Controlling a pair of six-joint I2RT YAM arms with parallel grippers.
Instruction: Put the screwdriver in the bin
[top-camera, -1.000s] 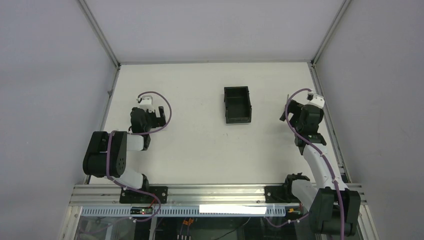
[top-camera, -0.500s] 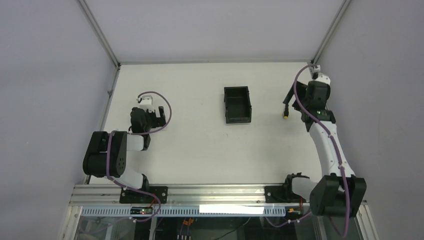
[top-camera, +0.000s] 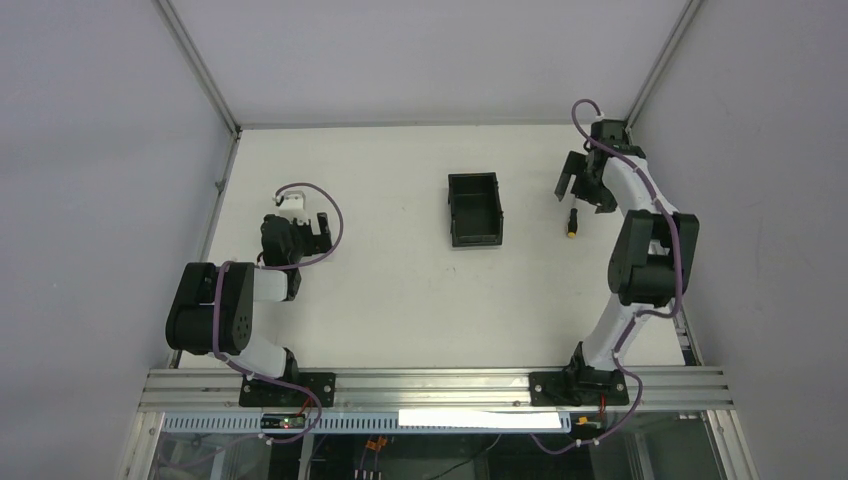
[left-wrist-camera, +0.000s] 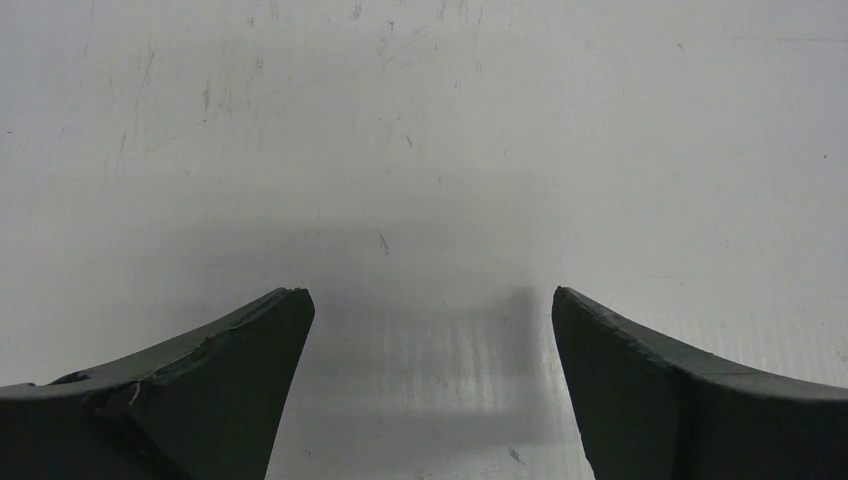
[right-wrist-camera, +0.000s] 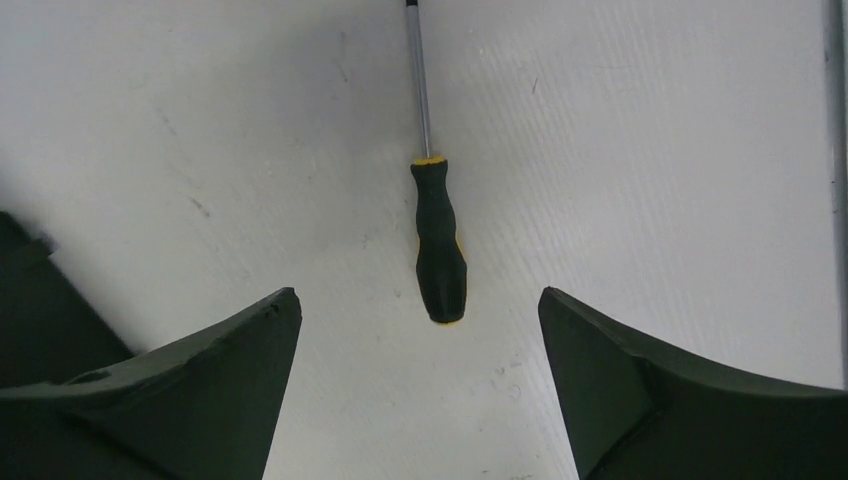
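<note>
The screwdriver (top-camera: 572, 222) lies flat on the white table at the far right, apart from the bin. In the right wrist view its black handle (right-wrist-camera: 439, 245) has a yellow collar, and the metal shaft points away from me. My right gripper (top-camera: 582, 192) hovers just beyond it, open and empty (right-wrist-camera: 418, 293), with the butt of the handle just ahead of the gap between the fingers. The black open-top bin (top-camera: 474, 208) stands at mid-table and looks empty. My left gripper (top-camera: 316, 232) rests at the left, open over bare table (left-wrist-camera: 429, 291).
The table's right rail (top-camera: 650, 215) and the grey side wall run close beside the stretched-out right arm. A dark shape (right-wrist-camera: 25, 280) sits at the left edge of the right wrist view behind the finger. Metal frame posts stand at both far corners.
The right arm has swung out and reached toward the far right corner, uncovering the screwdriver, which has stayed in place. The left arm and the bin have not moved.
</note>
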